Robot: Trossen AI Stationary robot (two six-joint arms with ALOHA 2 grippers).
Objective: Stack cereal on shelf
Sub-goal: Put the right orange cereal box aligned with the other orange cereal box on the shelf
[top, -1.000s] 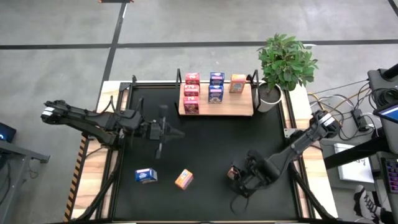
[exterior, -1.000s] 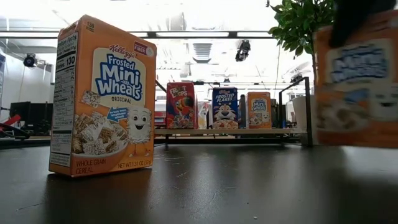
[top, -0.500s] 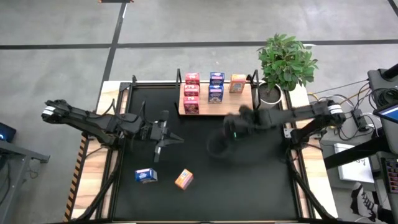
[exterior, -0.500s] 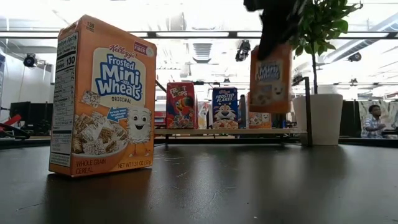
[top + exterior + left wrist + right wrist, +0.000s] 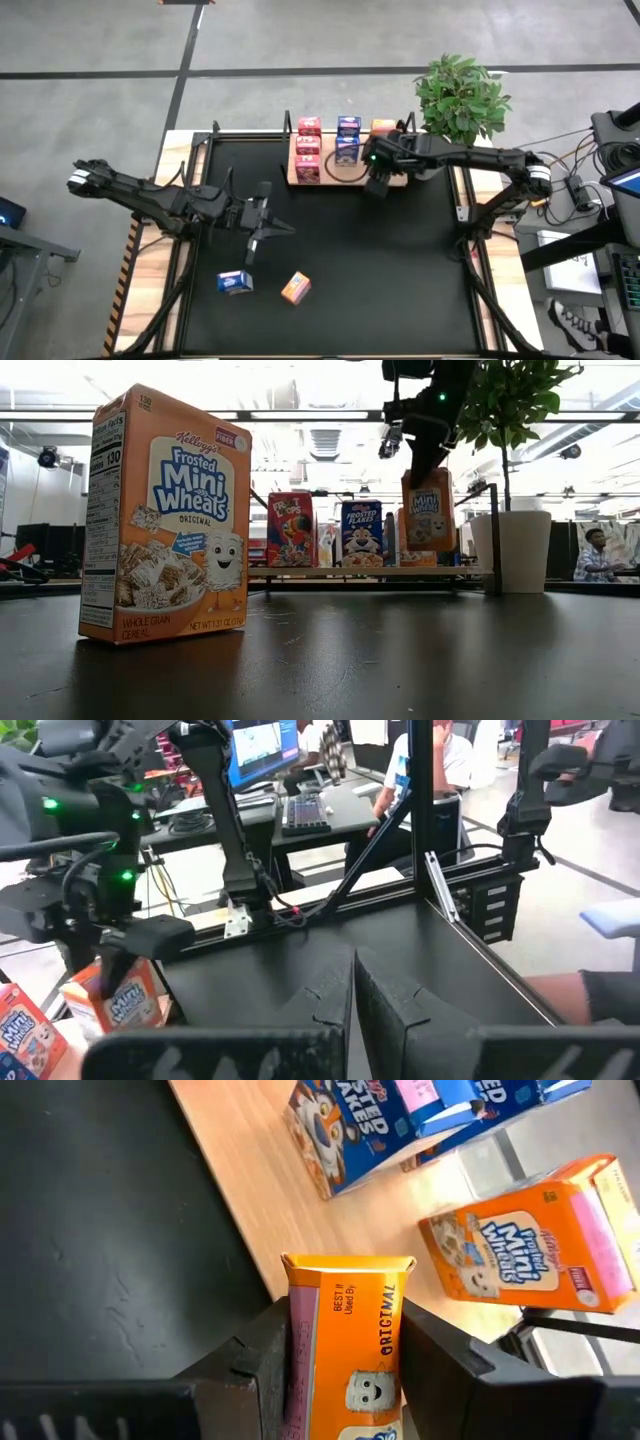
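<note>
The shelf (image 5: 392, 172) is a light-wood board at the table's far middle. Red (image 5: 308, 147), blue (image 5: 347, 138) and orange (image 5: 384, 127) cereal boxes stand on it in rows. My right gripper (image 5: 378, 183) hangs over the board's front right part, shut on an orange cereal box (image 5: 428, 510). A blue box (image 5: 235, 282) and an orange box (image 5: 295, 288) rest on the near left of the black table. The orange one stands upright close to the low camera (image 5: 165, 515). My left gripper (image 5: 265, 225) hovers shut at the table's left, holding nothing. My right gripper pinches the orange box between its two fingers (image 5: 262, 1365), on two opposite faces near its upper end (image 5: 345, 1305). The fingers slant down from above, coming from the table's right. The box hangs upright below them (image 5: 428, 525), front toward the near edge, clear of the board.
A potted plant (image 5: 458, 100) in a white pot (image 5: 522, 550) stands just right of the shelf. The shelf's black frame post (image 5: 493, 540) rises at its right end. Bare black tabletop lies between the shelf and the two loose boxes. A person (image 5: 598, 555) sits in the room beyond.
My right gripper has swung from the table's near right toward the far edge and up, rolling its wrist. It has carried the orange box to above the shelf's front right part. The box stays upright in the hold.
</note>
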